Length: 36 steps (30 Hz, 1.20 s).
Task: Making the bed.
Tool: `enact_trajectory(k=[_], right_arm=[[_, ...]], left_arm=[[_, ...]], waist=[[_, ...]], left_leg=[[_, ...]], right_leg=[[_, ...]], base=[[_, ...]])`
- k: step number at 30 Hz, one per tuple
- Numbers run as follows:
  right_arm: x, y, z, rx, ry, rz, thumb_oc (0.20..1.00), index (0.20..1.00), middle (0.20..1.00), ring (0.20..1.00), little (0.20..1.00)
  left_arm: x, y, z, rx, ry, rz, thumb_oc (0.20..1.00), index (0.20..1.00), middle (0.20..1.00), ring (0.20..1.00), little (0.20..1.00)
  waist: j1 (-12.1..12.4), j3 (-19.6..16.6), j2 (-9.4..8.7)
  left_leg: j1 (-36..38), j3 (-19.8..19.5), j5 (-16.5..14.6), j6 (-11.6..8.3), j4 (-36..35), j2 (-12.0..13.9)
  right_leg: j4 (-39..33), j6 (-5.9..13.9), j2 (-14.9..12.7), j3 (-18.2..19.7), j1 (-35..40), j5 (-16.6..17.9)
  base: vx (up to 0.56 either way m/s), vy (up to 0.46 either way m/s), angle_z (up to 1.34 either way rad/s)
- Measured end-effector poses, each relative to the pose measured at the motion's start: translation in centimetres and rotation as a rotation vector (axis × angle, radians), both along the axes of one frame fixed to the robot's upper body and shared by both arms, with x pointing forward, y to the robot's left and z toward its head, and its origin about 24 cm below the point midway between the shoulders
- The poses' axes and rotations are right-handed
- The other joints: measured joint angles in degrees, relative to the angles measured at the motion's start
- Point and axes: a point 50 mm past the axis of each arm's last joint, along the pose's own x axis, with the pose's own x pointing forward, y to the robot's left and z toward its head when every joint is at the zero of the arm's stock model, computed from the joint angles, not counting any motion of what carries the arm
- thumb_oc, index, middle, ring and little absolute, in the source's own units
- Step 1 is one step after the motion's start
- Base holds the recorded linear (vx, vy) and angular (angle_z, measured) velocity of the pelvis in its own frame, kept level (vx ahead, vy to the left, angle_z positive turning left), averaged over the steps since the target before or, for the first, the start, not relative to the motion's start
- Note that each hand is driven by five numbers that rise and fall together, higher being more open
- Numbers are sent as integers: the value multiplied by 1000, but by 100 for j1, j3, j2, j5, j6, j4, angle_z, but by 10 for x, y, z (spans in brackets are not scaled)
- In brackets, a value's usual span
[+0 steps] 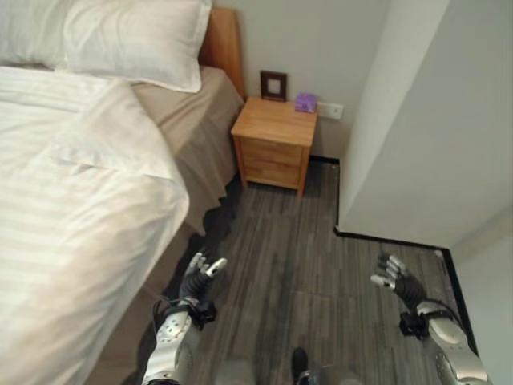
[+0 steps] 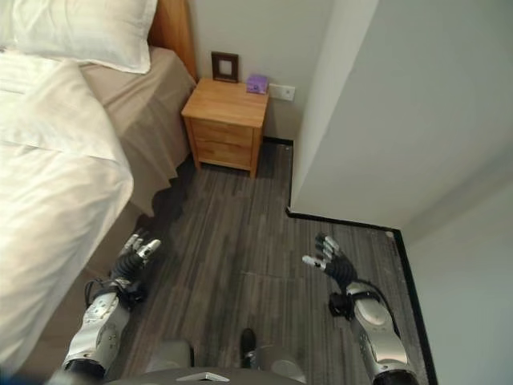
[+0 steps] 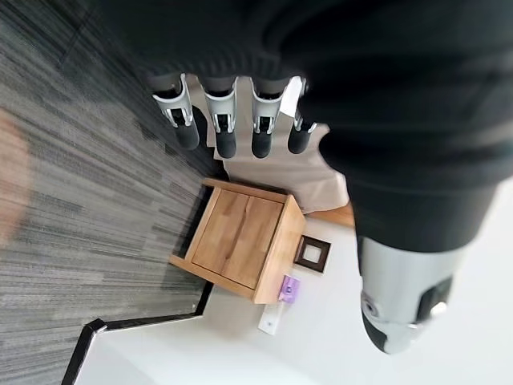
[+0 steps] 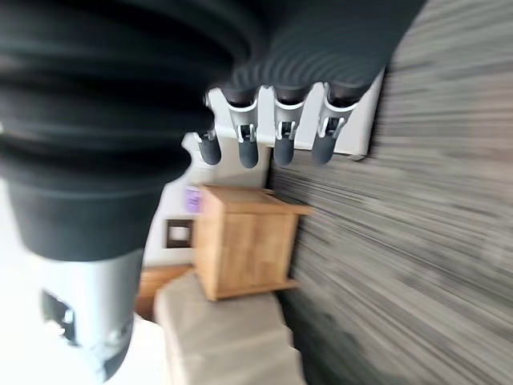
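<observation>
1. Dark grey wood-grain floor (image 1: 296, 241) runs between the bed (image 1: 184, 120) on the robot's left and a white wall corner (image 1: 401, 120) with black skirting on its right.
2. At the head of the bed, against the far wall, stands a small wooden nightstand (image 1: 274, 144) with drawer fronts. On its top sit a dark picture frame (image 1: 273, 85), leaning at the wall, and a small purple box (image 1: 305, 102) beside it; a white wall socket (image 1: 331, 110) is just past the box.
3. The bed has a wooden headboard (image 1: 227, 44), a white pillow (image 1: 128, 36) at the head and a beige sheet (image 1: 180, 112) bare below the pillow and hanging down the side.
4. A white striped duvet (image 1: 72, 208) covers the nearer part of the bed, its upper corner folded back and its edge drooping over the side near the floor.
5. The left hand (image 1: 198, 277) hangs over the floor just beside the bed's edge, touching nothing; its fingers (image 3: 226, 120) are straight and slightly apart, holding nothing.
6. The right hand (image 1: 398, 282) hangs over the floor well apart from the bed, near the wall corner; its fingers (image 4: 285, 128) are likewise straight, spread and empty.
</observation>
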Motion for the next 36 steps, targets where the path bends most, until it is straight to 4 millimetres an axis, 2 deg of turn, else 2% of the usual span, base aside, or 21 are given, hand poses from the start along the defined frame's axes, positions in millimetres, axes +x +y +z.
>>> enact_trajectory(k=[3,4,5,7,8,10,12,13,14,15,18,19,20,22,23,25,27,28,32,34,36], right_arm=[[4,-5,7,31,-34,-32,1000,1000,1000,1000,1000],[5,-6,8,32,-33,-15,1000,1000,1000,1000,1000],[7,-4,10,38,-39,-1,1000,1000,1000,1000,1000],[6,0,8,59,-34,26,1000,1000,1000,1000,1000],[6,5,6,69,-28,53,1000,1000,1000,1000,1000],[5,8,5,93,-26,81,1000,1000,1000,1000,1000],[3,12,4,102,-18,113,1000,1000,1000,1000,1000],[1,17,4,114,-17,144,1000,1000,1000,1000,1000],[-3,31,6,133,-23,235,1000,1000,1000,1000,1000],[-2,37,4,156,-20,256,1000,1000,1000,1000,1000],[-6,40,0,124,23,342,1000,1000,1000,1000,1000],[-17,42,-8,144,68,363,1000,1000,1000,1000,1000],[-20,44,-8,147,69,383,1000,1000,1000,1000,1000],[-31,45,-6,161,75,409,1000,1000,1000,1000,1000],[-38,44,-9,169,90,411,1000,1000,1000,1000,1000],[-39,45,-11,174,103,411,1000,1000,1000,1000,1000],[-40,43,-11,175,104,406,1000,1000,1000,1000,1000],[-45,42,-14,182,124,406,1000,1000,1000,1000,1000],[-57,38,-22,187,181,406,1000,1000,1000,1000,1000],[-58,38,-23,191,187,413,1000,1000,1000,1000,1000],[-57,30,-23,187,186,376,1000,1000,1000,1000,1000]], left_arm=[[0,4,1,-7,-9,16,1000,1000,1000,1000,1000],[-1,4,2,-6,-11,19,1000,1000,1000,1000,1000],[-2,5,1,-3,-11,23,1000,1000,1000,1000,1000],[-4,9,1,-5,-13,42,1000,1000,1000,1000,1000],[-8,11,-1,-7,-8,59,1000,1000,1000,1000,1000],[-13,17,-2,-8,-3,91,1000,1000,1000,1000,1000],[-16,25,-1,-6,-9,132,1000,1000,1000,1000,1000],[-18,31,1,-2,-19,160,1000,1000,1000,1000,1000],[-29,42,0,19,-17,201,1000,1000,1000,1000,1000],[-30,45,-2,25,-2,209,1000,1000,1000,1000,1000],[-25,38,-4,18,8,188,1000,1000,1000,1000,1000],[-14,35,5,20,-44,175,1000,1000,1000,1000,1000],[-10,35,8,24,-58,173,1000,1000,1000,1000,1000],[-5,29,9,23,-63,146,1000,1000,1000,1000,1000],[4,20,12,24,-75,103,1000,1000,1000,1000,1000],[13,16,19,21,-112,80,1000,1000,1000,1000,1000],[18,14,24,22,-132,69,1000,1000,1000,1000,1000],[23,12,27,29,-143,47,1000,1000,1000,1000,1000],[21,15,20,68,-94,15,1000,1000,1000,1000,1000],[13,18,16,77,-75,11,1000,1000,1000,1000,1000],[-1,13,3,56,-27,1,1000,1000,1000,1000,1000]], waist=[[15,17,55],[115,-57,239],[223,-67,262],[211,-59,230],[319,-54,218],[433,-68,229],[442,-110,324],[449,-155,370],[479,-352,481],[480,-329,281],[452,-433,9],[420,-390,-18],[420,-341,15],[221,-236,143],[-46,-145,349],[-143,-105,436],[-221,-39,553],[-395,8,628],[-618,-72,306],[-580,-151,89],[-486,-280,136]], left_leg=[[-159,892,2,-1,-1390,21],[-85,908,47,-3,-2728,-121],[-102,897,55,11,-3016,-227],[109,865,55,26,-4006,-662],[312,888,116,134,-4739,-1101],[406,1272,293,432,-4840,-1454],[519,1898,281,533,-4659,-1446],[624,2099,97,885,-4574,-1384],[952,1886,-334,1495,-4707,-1220],[1010,1807,-69,1703,-4737,-1389],[1152,1894,-332,1596,-4683,-1603],[1393,2008,-331,1509,-4738,-1477],[1431,1731,-327,1421,-4707,-1363],[1654,1295,-435,1389,-4644,-1340],[1794,888,-419,1390,-4712,-1318],[1959,523,-407,1347,-4892,-1360],[2002,73,-337,1219,-4877,-1282],[1982,-400,-346,1082,-4888,-1264],[2264,-1170,-439,909,-4975,-1471],[2432,-1339,-469,810,-5036,-1550],[2488,-1514,-576,628,-5018,-1382]], right_leg=[[-362,180,40,-178,405,-115],[-399,190,158,-210,476,-78],[-450,245,206,-195,532,-111],[-660,391,219,-199,727,-203],[-690,578,233,-181,846,-316],[-628,580,359,-166,996,-311],[-447,581,662,-129,1071,-312],[-350,625,872,-28,1141,-339],[-55,1012,1237,114,1210,-832],[307,954,1087,185,1152,-1279],[1603,1076,843,-417,616,-1530],[3115,1348,722,-768,-41,-1013],[3855,1391,600,-891,-347,-814],[4930,1271,255,-684,-898,-872],[5123,1285,-7,-254,-1298,-884],[4558,1310,-363,241,-1616,-899],[3535,1275,-324,586,-1667,-885],[2280,1300,-153,1177,-1529,-815],[289,1342,-77,2517,-1004,-119],[274,1317,-220,2293,-825,428],[12,1208,-166,1922,-632,686]], base=[[306,-46,23],[401,-24,-9],[511,-27,-13],[394,-13,13],[420,-14,9],[428,9,-2],[351,53,13],[388,54,-12],[387,51,-29],[475,85,-44],[234,82,-14],[339,90,9],[247,28,21],[283,8,76],[300,-2,128],[313,-49,112],[335,-112,124],[321,-110,173],[200,-121,147],[131,-166,113],[87,-108,59]])
